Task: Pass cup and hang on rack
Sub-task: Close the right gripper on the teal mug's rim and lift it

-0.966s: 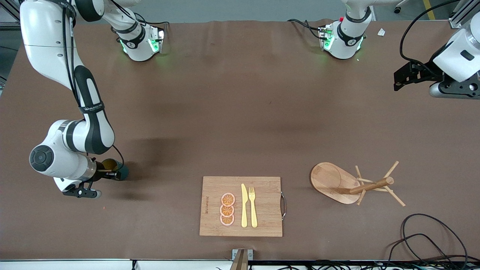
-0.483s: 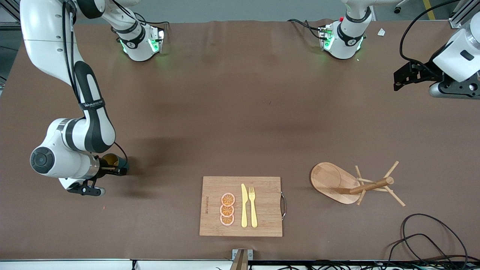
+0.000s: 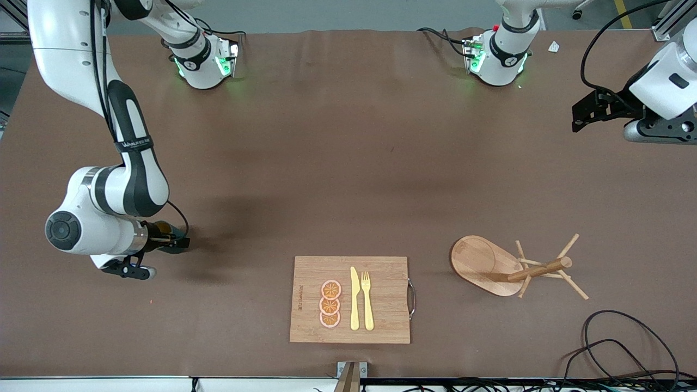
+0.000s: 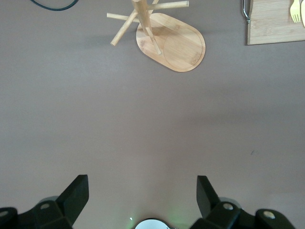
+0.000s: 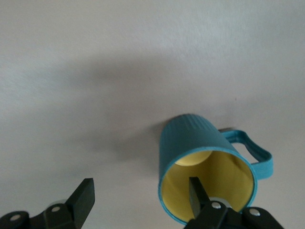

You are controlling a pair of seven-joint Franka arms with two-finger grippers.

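Observation:
The teal cup (image 5: pixel 205 152), yellow inside, shows in the right wrist view with its mouth toward the camera and its handle to one side. In the front view only a dark sliver of the cup (image 3: pixel 161 226) shows under the right hand, toward the right arm's end of the table. My right gripper (image 5: pixel 138 188) is open; one finger (image 5: pixel 198 191) is inside the cup's mouth, the other is out over the bare table. In the front view the right gripper (image 3: pixel 174 240) is low over the table. The wooden rack (image 3: pixel 512 267) stands toward the left arm's end and also shows in the left wrist view (image 4: pixel 164 40). My left gripper (image 3: pixel 585 114) waits open and empty (image 4: pixel 143 183).
A bamboo cutting board (image 3: pixel 386 299) with a yellow knife, a fork and orange slices lies near the front edge between cup and rack; its corner shows in the left wrist view (image 4: pixel 271 24). Black cables (image 3: pixel 621 348) lie near the front corner beside the rack.
My right hand has shifted a little away from the front camera and now covers most of the cup. The left arm and the rack have not moved.

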